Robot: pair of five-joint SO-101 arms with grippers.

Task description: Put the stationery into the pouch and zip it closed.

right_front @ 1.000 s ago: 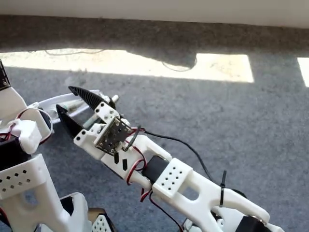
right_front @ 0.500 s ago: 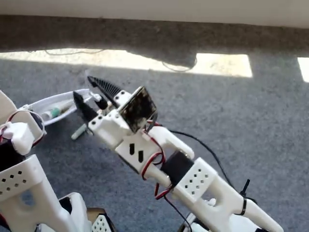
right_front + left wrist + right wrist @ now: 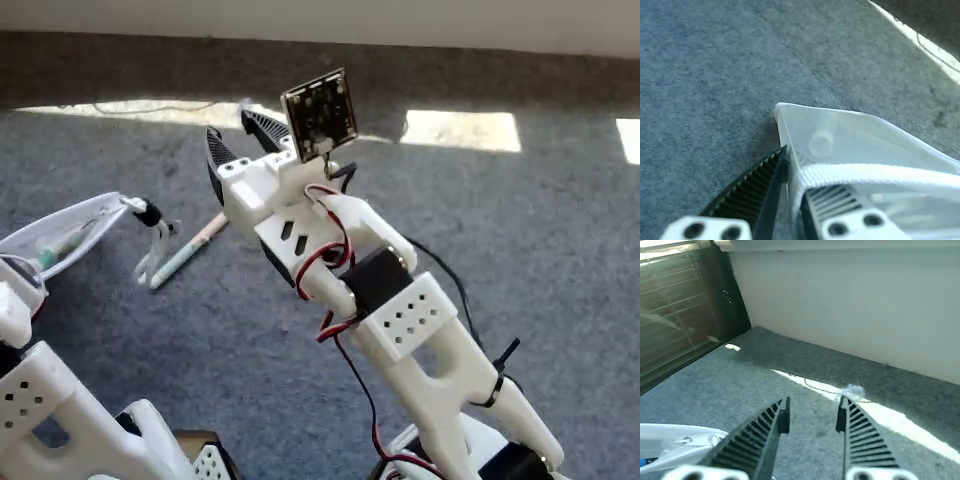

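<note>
The left gripper (image 3: 789,159) was clenched on the edge of the translucent pouch (image 3: 865,145), which rested on the grey carpet (image 3: 520,230). 1 pen (image 3: 188,250) lay on the carpet just beside the pouch. The right gripper (image 3: 812,416) hung raised above the carpet, released, its fingers apart.

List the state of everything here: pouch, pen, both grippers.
pouch: open, unzipped, its edge clamped in the left gripper.
pen: lying on the carpet, outside the pouch.
left gripper: shut on the pouch.
right gripper: open, empty, up off the carpet.
</note>
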